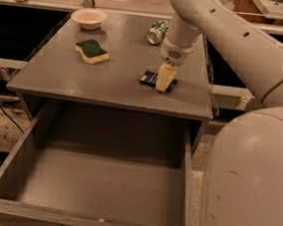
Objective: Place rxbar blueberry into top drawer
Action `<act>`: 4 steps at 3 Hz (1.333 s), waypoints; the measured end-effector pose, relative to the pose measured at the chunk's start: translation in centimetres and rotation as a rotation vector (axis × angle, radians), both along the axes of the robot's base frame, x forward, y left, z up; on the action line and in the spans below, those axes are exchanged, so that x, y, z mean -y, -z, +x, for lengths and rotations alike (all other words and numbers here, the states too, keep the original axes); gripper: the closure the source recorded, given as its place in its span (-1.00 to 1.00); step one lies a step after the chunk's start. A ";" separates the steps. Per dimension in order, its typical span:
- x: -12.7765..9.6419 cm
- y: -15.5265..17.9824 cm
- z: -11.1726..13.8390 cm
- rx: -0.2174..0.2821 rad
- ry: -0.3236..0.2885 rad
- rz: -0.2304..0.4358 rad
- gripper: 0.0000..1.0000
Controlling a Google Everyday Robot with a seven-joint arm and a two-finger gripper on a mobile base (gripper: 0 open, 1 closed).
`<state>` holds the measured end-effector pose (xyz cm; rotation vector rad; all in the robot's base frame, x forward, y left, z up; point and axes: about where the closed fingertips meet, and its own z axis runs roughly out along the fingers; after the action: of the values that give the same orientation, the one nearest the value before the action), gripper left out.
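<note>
The rxbar blueberry (147,77), a small dark flat wrapper, lies on the grey table top (109,82) near its front right. My gripper (165,81) comes straight down from the white arm and sits on the bar, covering its middle. Only the bar's left end and a sliver of its right end show. The top drawer (99,186) is pulled wide open below the table's front edge, and its grey floor is bare.
A green-and-yellow sponge (92,50) lies on the table's left. A cream bowl (88,18) stands at the back left. A green can (158,31) lies on its side at the back, just behind my arm. My white body (249,185) fills the right foreground.
</note>
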<state>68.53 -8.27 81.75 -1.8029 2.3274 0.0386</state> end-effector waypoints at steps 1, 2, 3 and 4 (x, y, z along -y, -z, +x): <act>0.0 0.0 0.0 0.000 0.000 0.000 0.93; 0.0 0.0 0.0 0.000 0.000 0.000 1.00; 0.0 -0.4 0.0 0.000 0.000 0.000 1.00; 0.8 -1.3 -0.3 0.013 -0.019 0.031 1.00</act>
<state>68.21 -9.06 83.07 -1.8053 2.2883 0.0653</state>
